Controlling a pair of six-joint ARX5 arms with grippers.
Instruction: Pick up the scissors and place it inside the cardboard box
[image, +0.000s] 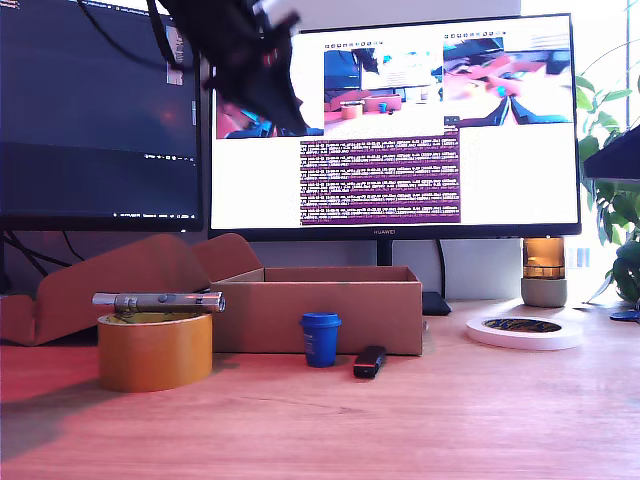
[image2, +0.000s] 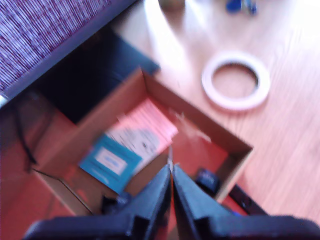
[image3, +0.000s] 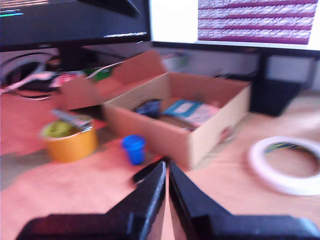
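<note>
The cardboard box (image: 330, 318) stands open on the desk below the monitors, its flaps folded back toward the exterior view's left. My first gripper (image2: 171, 169) hangs high above the box (image2: 196, 114), looking down into it. Its jaws are pressed together, and they hold nothing; the scissors (image2: 170, 152) lie in the box below. The dark handles are in view. In the exterior view the first arm (image: 250, 60) is a dark blur at the top. My second gripper (image3: 167, 169) is shut and empty, low over the desk and facing the box (image3: 165, 134).
Blue and pink cards (image2: 131, 145) lie in the box. A yellow-brown tape roll (image: 155, 350) carries a grey pen-like tool (image: 158, 300). A blue cup (image: 320, 338) and a black stick (image: 370, 362) stand before the box. A white tape ring (image: 525, 331) lies at the exterior view's right.
</note>
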